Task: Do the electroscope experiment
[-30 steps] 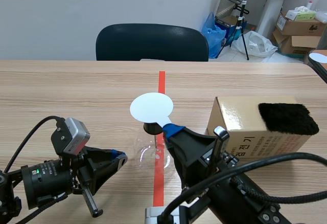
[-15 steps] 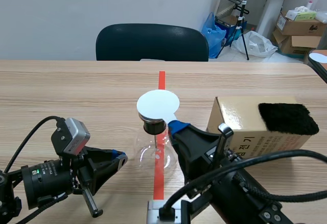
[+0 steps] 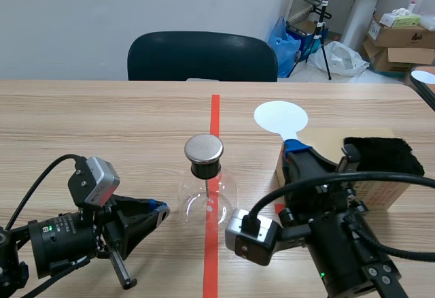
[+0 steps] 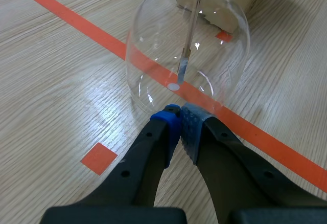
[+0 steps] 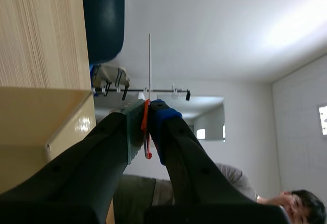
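Observation:
The electroscope, a clear glass flask (image 3: 207, 196) with a black stopper and a round metal cap (image 3: 204, 147), stands on the red tape line. Inside it hangs a thin rod with a leaf (image 4: 184, 63). My left gripper (image 3: 160, 209) lies on the table just left of the flask, shut on nothing; its fingertips (image 4: 180, 119) meet right in front of the glass (image 4: 148, 55). My right gripper (image 3: 293, 146) is raised to the right of the flask, shut on the handle of a white disc (image 3: 281, 117). In the right wrist view the disc (image 5: 149, 65) shows edge-on between the pads (image 5: 134, 127).
A cardboard box (image 3: 334, 150) with a black fur cloth (image 3: 382, 156) on top stands right of the flask, under and behind my right gripper. A dark chair (image 3: 202, 56) stands behind the table. Boxes and bags lie on the floor at the far right.
My right arm has carried the white disc from over the flask's cap to the right, toward the box. The metal cap is now uncovered. The left arm has not moved.

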